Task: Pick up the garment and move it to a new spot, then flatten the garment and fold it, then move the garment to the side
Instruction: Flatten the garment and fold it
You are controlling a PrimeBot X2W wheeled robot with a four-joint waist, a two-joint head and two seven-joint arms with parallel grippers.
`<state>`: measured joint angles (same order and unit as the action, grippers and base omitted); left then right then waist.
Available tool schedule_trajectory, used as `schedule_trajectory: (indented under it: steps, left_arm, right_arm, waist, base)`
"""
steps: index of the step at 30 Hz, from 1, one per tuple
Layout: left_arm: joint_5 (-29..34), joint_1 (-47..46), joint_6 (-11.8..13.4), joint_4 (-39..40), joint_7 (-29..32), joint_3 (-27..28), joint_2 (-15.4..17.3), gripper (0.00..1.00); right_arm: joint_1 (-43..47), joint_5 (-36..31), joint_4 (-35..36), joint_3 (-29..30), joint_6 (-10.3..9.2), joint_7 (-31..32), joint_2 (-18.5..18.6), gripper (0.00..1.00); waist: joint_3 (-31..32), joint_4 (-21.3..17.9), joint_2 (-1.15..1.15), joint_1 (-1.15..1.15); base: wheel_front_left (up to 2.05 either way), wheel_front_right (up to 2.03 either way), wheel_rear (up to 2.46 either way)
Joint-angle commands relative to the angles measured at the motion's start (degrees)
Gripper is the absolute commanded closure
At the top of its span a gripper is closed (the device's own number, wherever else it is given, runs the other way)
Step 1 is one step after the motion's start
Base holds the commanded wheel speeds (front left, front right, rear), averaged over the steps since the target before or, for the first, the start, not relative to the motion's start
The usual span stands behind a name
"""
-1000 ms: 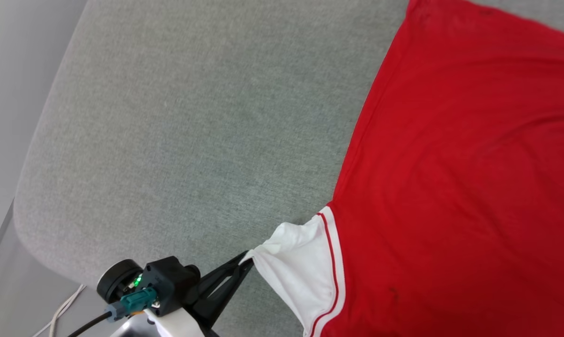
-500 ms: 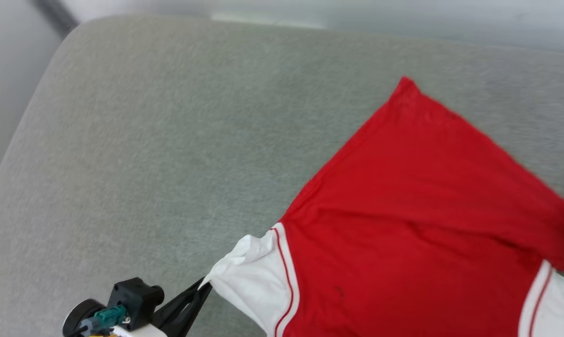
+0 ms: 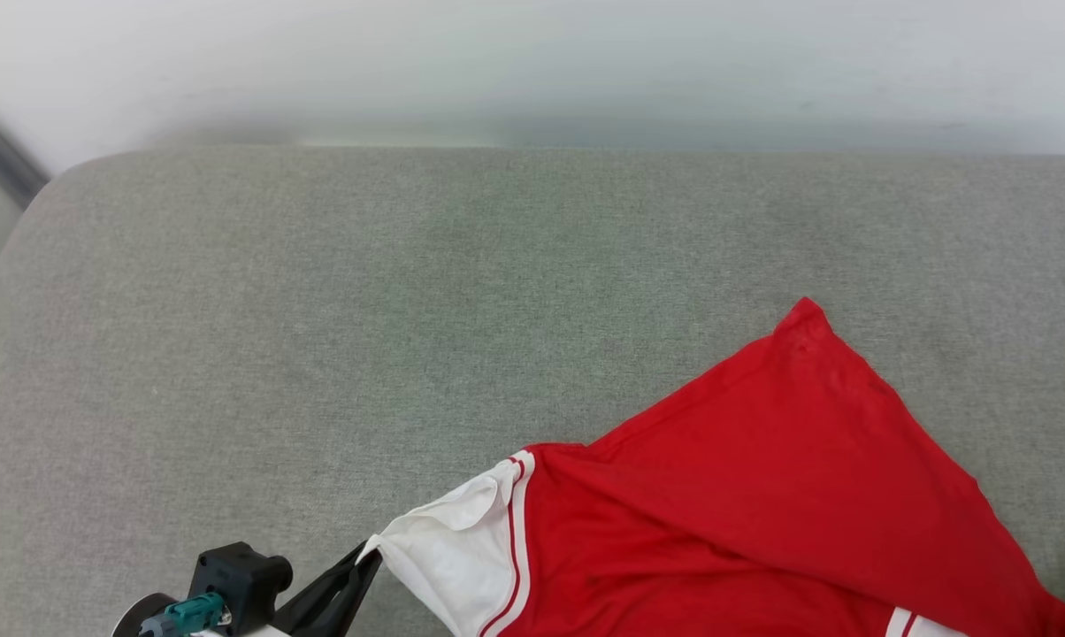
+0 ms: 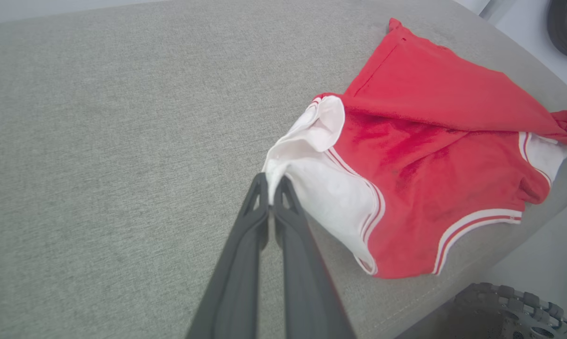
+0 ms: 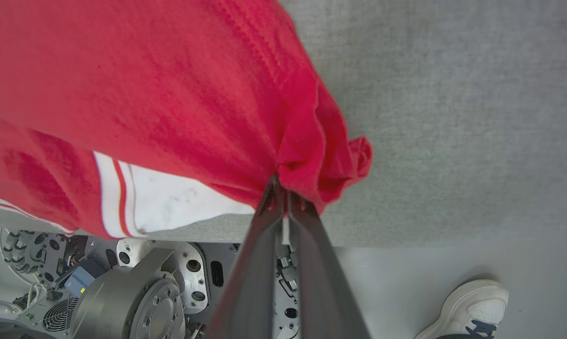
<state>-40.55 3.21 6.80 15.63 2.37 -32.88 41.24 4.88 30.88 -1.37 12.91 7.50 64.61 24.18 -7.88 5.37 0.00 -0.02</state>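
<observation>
Though rumpled, soft red garment (image 3: 762,495) on coarse grey cushion (image 3: 320,310).

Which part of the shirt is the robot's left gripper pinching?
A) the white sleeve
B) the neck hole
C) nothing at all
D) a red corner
A: in the left wrist view, the left gripper is closed on the edge of the white sleeve of the garment.

Grey fabric surface (image 3: 320,310); white shoe (image 5: 467,308) on floor (image 5: 406,268).
</observation>
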Motion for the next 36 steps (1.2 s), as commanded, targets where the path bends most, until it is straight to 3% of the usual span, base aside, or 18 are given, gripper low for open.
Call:
schedule_trajectory:
  steps: [1, 6, 7, 15, 19, 25, 36]
  left_arm:
    - [-0.15, 0.09, 0.37, -0.16, -0.37, 0.27, -0.23, 1.00]
    - [-0.15, -0.02, 0.47, -0.17, -0.46, 0.07, -0.51, 1.00]
    - [-0.10, -0.07, 0.51, -0.05, -0.43, -0.02, -0.57, 1.00]
    - [0.66, -0.68, 0.52, 0.89, -0.04, -0.85, -0.75, 1.00]
    - [1.20, -1.47, 0.47, 1.86, 0.24, -1.28, -1.10, 1.00]
    - [2.45, -3.43, 0.12, 3.52, 0.53, -1.86, -1.44, 1.00]
    - [3.80, -8.56, -2.32, 3.63, 0.38, -3.79, -4.06, 1.00]
  right_arm:
    - [1.62, -0.06, 0.11, -0.16, -0.02, -0.99, -0.66, 1.00]
    - [2.26, -0.44, 0.19, -1.08, -0.02, -2.53, -1.22, 1.00]
    - [1.67, -0.50, 0.56, -1.22, -0.02, -3.51, -1.13, 0.00]
    - [-0.99, 0.92, 3.37, -4.23, -0.02, -5.37, 2.65, 0.00]
    - [-3.49, -0.72, 8.93, -7.94, -0.02, -4.52, 7.53, 0.00]
    - [-13.43, -0.47, 13.72, -11.19, -0.03, 0.49, 7.70, 0.00]
    - [-31.80, -5.08, -0.42, -17.71, -0.02, 3.93, 6.47, 0.00]
  waist:
    - [0.62, -0.61, 0.00, 0.02]
    - [0.95, -1.00, 0.00, 0.02]
    - [0.96, -1.03, 0.00, 0.02]
    - [0.40, 0.22, 0.00, 0.02]
    - [-0.68, 1.70, 0.00, 0.02]
    - [-3.78, 4.60, 0.00, 0.02]
    - [-10.81, 12.28, 0.00, 0.02]
  base:
    - [0.00, 0.00, 0.00]
    - [0.00, 0.00, 0.00]
    - [0.00, 0.00, 0.00]
    - [0.00, 0.00, 0.00]
    - [0.00, 0.00, 0.00]
    - [0.00, 0.00, 0.00]
    - [0.00, 0.00, 0.00]
